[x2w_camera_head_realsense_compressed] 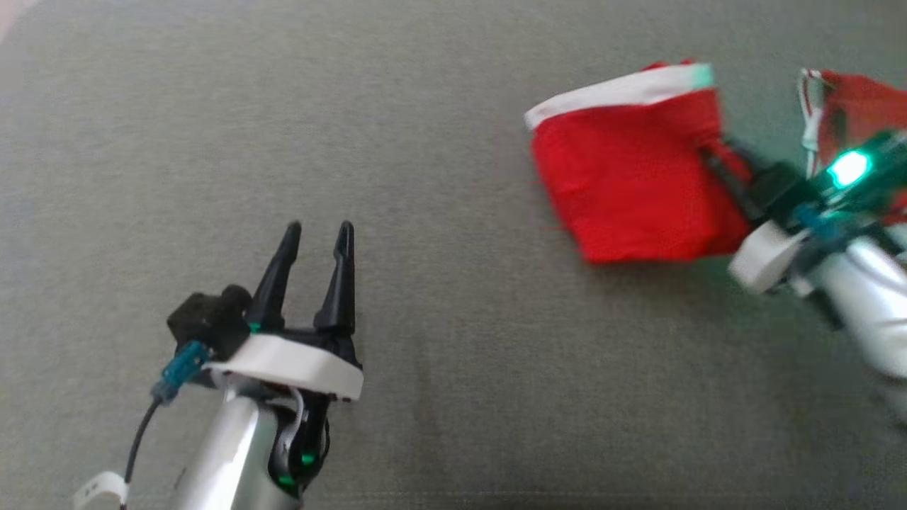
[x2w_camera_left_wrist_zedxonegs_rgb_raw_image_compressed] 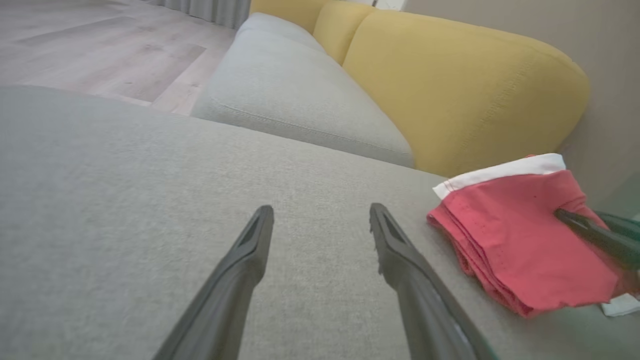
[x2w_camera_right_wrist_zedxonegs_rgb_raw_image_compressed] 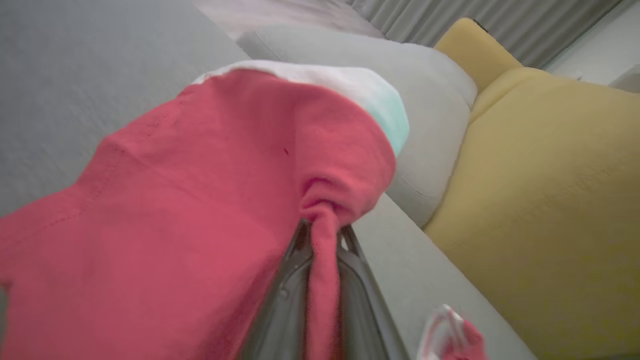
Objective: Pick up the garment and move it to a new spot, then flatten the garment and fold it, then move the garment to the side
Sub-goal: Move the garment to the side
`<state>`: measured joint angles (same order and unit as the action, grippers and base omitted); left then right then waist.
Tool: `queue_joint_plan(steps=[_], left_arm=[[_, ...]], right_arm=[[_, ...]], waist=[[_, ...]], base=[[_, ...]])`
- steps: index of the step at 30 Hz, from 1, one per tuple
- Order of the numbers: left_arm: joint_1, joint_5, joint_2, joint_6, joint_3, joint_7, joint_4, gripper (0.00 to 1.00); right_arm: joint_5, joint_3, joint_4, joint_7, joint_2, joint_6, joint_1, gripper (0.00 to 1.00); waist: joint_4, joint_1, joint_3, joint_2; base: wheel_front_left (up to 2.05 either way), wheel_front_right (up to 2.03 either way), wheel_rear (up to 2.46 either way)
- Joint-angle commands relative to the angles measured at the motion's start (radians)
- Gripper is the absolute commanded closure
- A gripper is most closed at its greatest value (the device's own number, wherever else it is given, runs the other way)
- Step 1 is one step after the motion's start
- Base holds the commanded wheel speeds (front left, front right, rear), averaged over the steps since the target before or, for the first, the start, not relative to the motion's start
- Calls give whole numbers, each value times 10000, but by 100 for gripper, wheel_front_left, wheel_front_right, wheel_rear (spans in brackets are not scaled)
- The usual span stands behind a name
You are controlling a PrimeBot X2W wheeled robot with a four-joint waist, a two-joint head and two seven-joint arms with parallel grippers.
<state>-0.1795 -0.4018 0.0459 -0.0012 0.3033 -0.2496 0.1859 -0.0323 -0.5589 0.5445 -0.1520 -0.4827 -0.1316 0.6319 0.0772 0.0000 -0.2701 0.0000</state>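
Note:
The garment (x2w_camera_head_realsense_compressed: 631,177) is red with a white band along one edge, folded into a thick pad on the grey cushion (x2w_camera_head_realsense_compressed: 425,212) at the right. My right gripper (x2w_camera_head_realsense_compressed: 716,152) comes in from the right and is shut on a bunched pinch of the pad's right edge. The right wrist view shows red cloth (x2w_camera_right_wrist_zedxonegs_rgb_raw_image_compressed: 175,200) squeezed between the two dark fingers (x2w_camera_right_wrist_zedxonegs_rgb_raw_image_compressed: 285,295). In the left wrist view the garment (x2w_camera_left_wrist_zedxonegs_rgb_raw_image_compressed: 520,240) lies to the right with that gripper's finger (x2w_camera_left_wrist_zedxonegs_rgb_raw_image_compressed: 590,232) on it. My left gripper (x2w_camera_head_realsense_compressed: 319,230) hovers open over bare cushion at the lower left, well apart from the garment.
Another red and white cloth (x2w_camera_head_realsense_compressed: 861,106) lies at the far right, behind my right wrist. Yellow back cushions (x2w_camera_left_wrist_zedxonegs_rgb_raw_image_compressed: 465,85) rise beyond the garment, beside a second grey seat cushion (x2w_camera_left_wrist_zedxonegs_rgb_raw_image_compressed: 290,85). Wooden floor (x2w_camera_left_wrist_zedxonegs_rgb_raw_image_compressed: 75,45) lies past the cushion's edge.

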Motion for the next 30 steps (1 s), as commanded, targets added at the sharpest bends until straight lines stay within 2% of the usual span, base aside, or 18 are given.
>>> queue_joint_plan(steps=[1, 4, 8, 10, 13, 18, 24, 29, 30], left_arm=[[-499, 126, 43, -46, -395, -122, -365, 0], [-822, 230, 43, -136, -428, -122, -375, 0], [-1307, 378, 43, -277, -411, -122, -361, 0], [-1538, 449, 43, -344, -398, -122, -335, 0], [-1822, 535, 43, -412, -411, -122, -308, 0], [-2029, 599, 43, -505, -513, -122, -274, 0], [-2134, 569, 43, -579, -499, -122, -231, 0], [-2142, 499, 43, -577, -474, -122, -237, 0], [-2122, 489, 43, -575, -475, -122, -226, 0]], right_arm=[[241, -164, -378, 103, -546, 9, 294, 100], [991, -726, -848, 512, -1824, 9, 720, 100], [1883, -922, -1270, 1052, -3315, 9, 1142, 100], [2202, -795, -1354, 1297, -3859, 9, 1247, 100], [2560, -419, -1378, 1741, -4344, 9, 1209, 100], [2578, 490, -1331, 2535, -4549, 9, 937, 100], [2239, 1495, -1469, 3524, -4341, 9, 449, 100], [1836, 2609, -1622, 3882, -4037, 9, -16, 100], [1834, 2810, -1677, 3889, -3905, 9, -126, 89]], waist=[[-431, 0, -430, 0], [-794, 0, -891, 0], [-1130, 0, -1521, 0], [-1233, 0, -1799, 0], [-1338, 0, -2114, 0], [-1455, 0, -2339, 0], [-1379, 0, -2437, 0], [-1253, 0, -2449, 0], [-1235, 0, -2424, 0]], base=[[0, 0, 0], [0, 0, 0], [0, 0, 0], [0, 0, 0], [0, 0, 0], [0, 0, 0], [0, 0, 0], [0, 0, 0], [0, 0, 0]])
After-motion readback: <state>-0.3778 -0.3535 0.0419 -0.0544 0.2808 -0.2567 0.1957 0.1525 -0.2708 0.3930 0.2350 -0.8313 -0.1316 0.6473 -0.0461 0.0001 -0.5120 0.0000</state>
